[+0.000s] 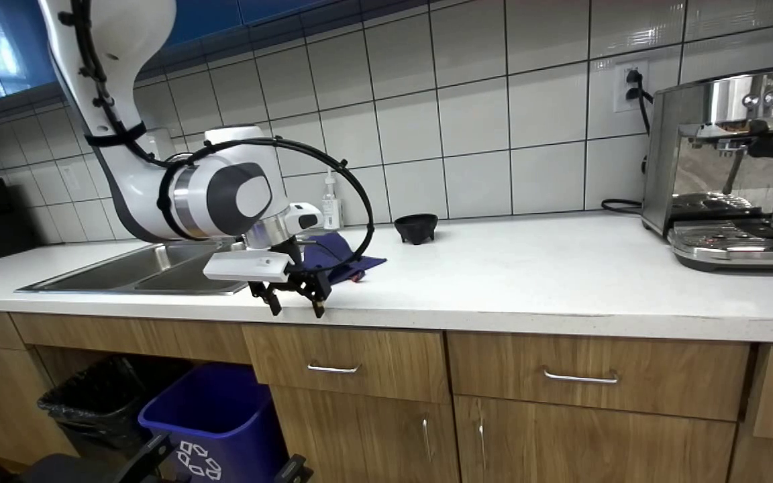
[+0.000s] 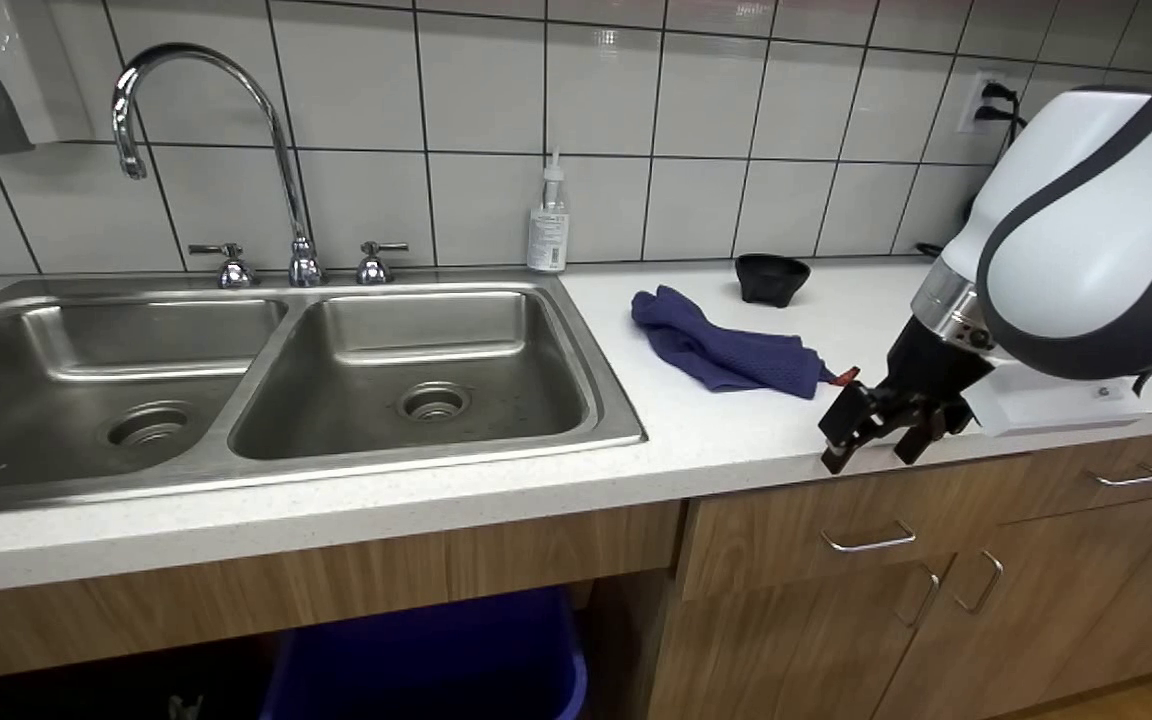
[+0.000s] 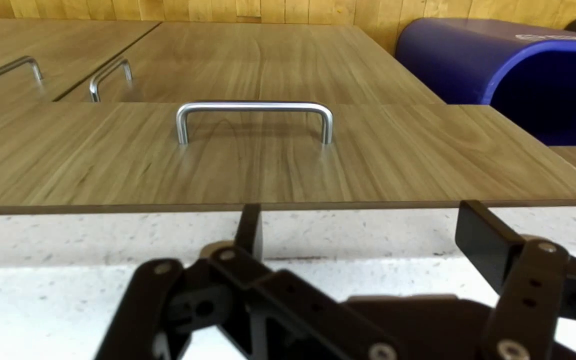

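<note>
1. The black two-finger gripper (image 3: pixel 360 232) on the white-and-grey robot arm (image 1: pixel 138 188) is hanging over the near edge of the white speckled countertop (image 1: pixel 527 268); it is standing released, its fingers (image 3: pixel 486 245) parting wide.
2. The brown wood-grain drawer (image 3: pixel 258 170) is sitting slightly open just below the gripper, on the counter's near face, and its silver bar handle (image 3: pixel 254 106) is projecting toward the near side.
3. The crumpled navy-blue cloth (image 2: pixel 726 345) is lying on the countertop, far of the gripper; a red object (image 2: pixel 846 376), too small to identify, is showing at its edge.
4. The small black footed bowl (image 2: pixel 771 280) is standing far and right of the cloth, close to the white tiled wall (image 1: pixel 474 114).
5. The stainless-steel double-basin sink (image 2: pixel 612 405) is occupying the counter left of the cloth, while a clear plastic pump bottle (image 2: pixel 548 238) is standing at its far right corner.
6. The silver espresso machine (image 1: pixel 729 161) is standing well to the right.
7. Below the counter, left of the drawer, the blue plastic recycling bin (image 1: pixel 245 443) is standing right of a black-lined bin (image 1: pixel 98 419).
</note>
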`<action>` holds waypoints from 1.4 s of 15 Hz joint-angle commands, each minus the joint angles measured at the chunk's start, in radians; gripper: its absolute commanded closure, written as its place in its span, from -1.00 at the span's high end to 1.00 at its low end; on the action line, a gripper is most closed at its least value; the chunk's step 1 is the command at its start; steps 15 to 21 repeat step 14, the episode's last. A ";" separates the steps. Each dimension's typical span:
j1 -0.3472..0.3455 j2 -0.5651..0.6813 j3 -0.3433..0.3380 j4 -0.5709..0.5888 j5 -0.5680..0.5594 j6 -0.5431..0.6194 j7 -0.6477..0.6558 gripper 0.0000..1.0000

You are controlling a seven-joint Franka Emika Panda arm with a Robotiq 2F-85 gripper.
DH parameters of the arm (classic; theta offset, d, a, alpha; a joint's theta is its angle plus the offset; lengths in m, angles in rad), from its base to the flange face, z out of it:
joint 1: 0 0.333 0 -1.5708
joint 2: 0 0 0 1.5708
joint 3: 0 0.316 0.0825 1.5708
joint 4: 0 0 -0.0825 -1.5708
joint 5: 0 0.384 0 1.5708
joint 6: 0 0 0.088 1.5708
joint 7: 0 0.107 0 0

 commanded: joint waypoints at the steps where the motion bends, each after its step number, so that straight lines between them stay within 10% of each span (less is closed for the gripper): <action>1: -0.028 -0.084 0.037 -0.042 0.040 -0.040 -0.036 1.00; 21: 0.014 -0.046 0.001 -0.025 0.033 -0.007 -0.013 1.00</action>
